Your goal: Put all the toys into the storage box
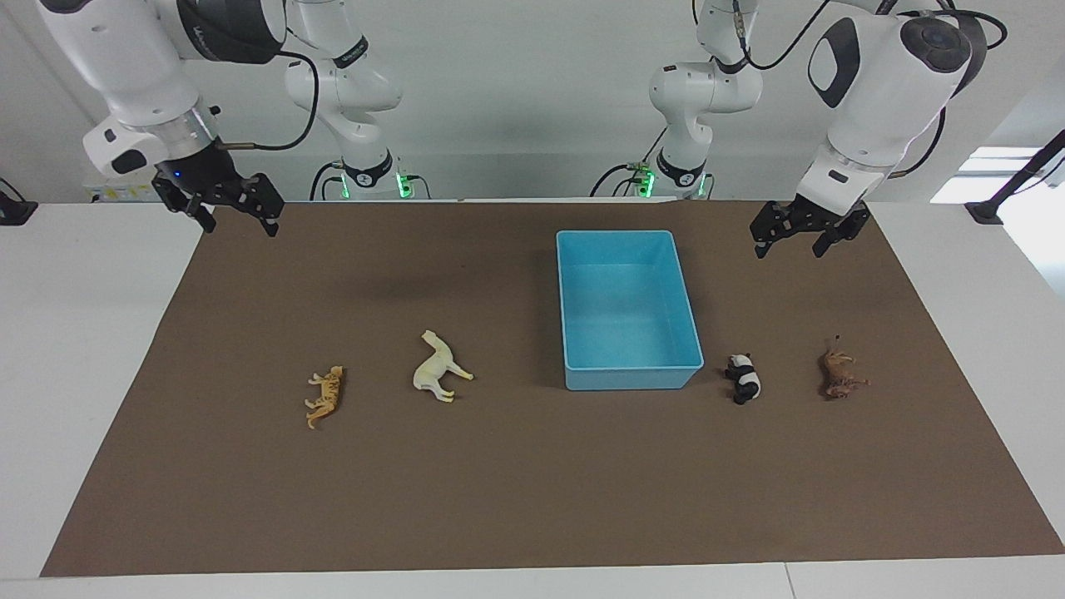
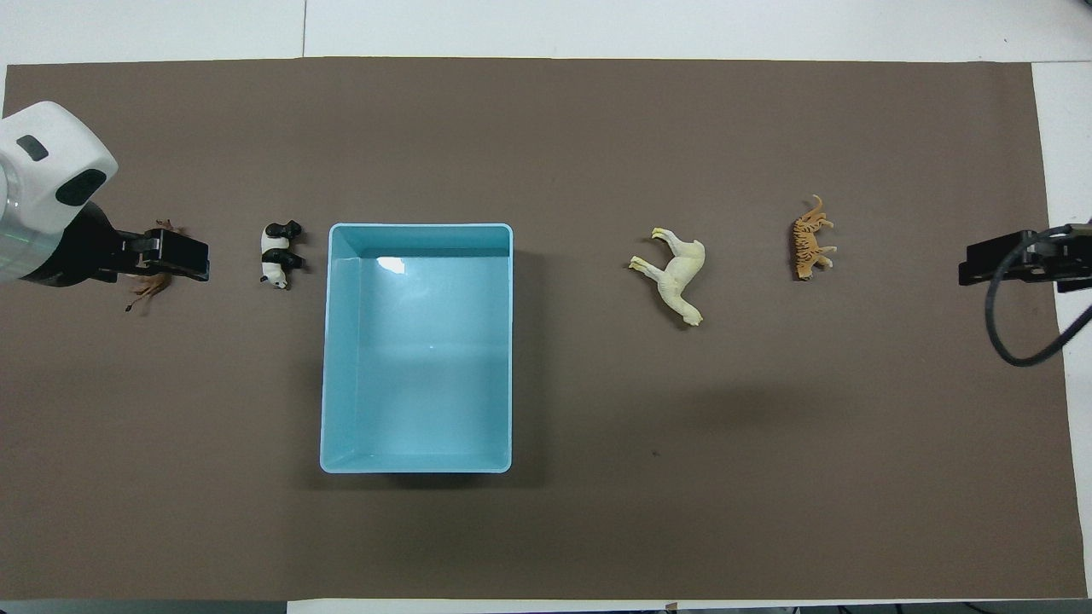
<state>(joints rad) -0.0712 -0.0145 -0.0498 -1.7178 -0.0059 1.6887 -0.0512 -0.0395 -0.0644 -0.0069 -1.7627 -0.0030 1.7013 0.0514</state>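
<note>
- Storage box (image 1: 629, 309) sits empty on the brown-matted table (image 1: 532, 499), toward the left arm's end; its long axis runs away from the robots.
- All four toys lie on their sides in a rough row level with the box's farther end wall — none in yet.
- Panda (image 1: 744, 378) lies just beside the box's farther corner; lion (image 1: 839, 374) farther toward the left arm's end, apart from the panda.
- Horse (image 1: 438, 376) and tiger (image 1: 325, 396) lie toward the right arm's end, horse nearer the box.
- Left gripper (image 1: 805, 231) hangs raised, jaws apart, holding nothing; the lion lies down below it.
- Lion's long axis runs roughly out from the robots, so the jaws would close across its body.
- Right gripper (image 1: 223, 205) is raised over the mat's end, jaws spread, empty — tiger is its nearer toy.
</note>
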